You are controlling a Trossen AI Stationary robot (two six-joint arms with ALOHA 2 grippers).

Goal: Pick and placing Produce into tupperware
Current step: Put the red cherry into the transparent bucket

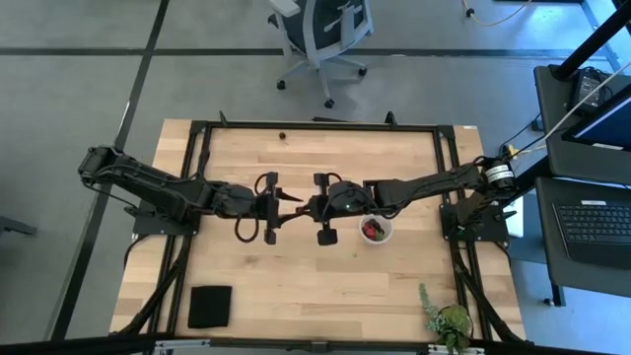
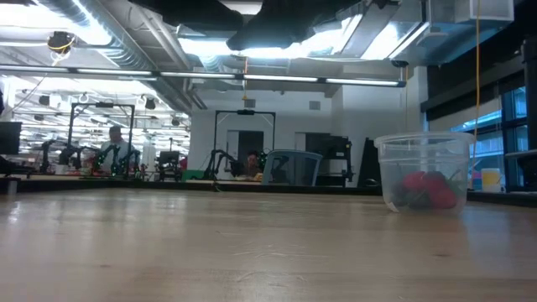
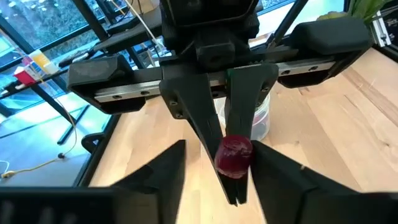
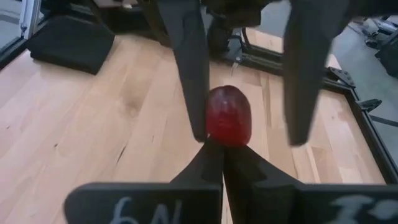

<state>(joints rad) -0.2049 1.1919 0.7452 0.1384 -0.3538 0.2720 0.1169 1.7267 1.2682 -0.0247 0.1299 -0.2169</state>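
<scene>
**High view: two grippers meet over one fruit at the middle of the table**

High view shows a pale wooden table (image 1: 325, 286) in a black frame on a grey floor crossed by dark lines. An office chair (image 1: 320, 30) stands beyond the far edge, and a laptop (image 1: 596, 222) sits on a stand off to the right. The low view looks level across the bare boards into a long workshop with strip lights, other arm rigs and a person (image 2: 113, 148) far off at the left.

At the near left corner lies a flat black square pad (image 1: 210, 306). The left arm reaches in from the left. The left gripper (image 1: 292, 201) is above the table's middle with its fingers wide apart, one on each side of a single dark red fruit (image 4: 227, 116). One finger (image 4: 189, 68) is right against the fruit and the other stands clear. The right gripper (image 1: 308, 207) faces it tip to tip, its fingers pinched on that fruit and holding it clear of the wood.

Just right of the right gripper stands the round translucent tub (image 1: 376, 230), upright on the table, with a few red fruits (image 2: 428, 190) at its bottom. A leafy green plant (image 1: 449, 318) sits at the near right corner.
</scene>
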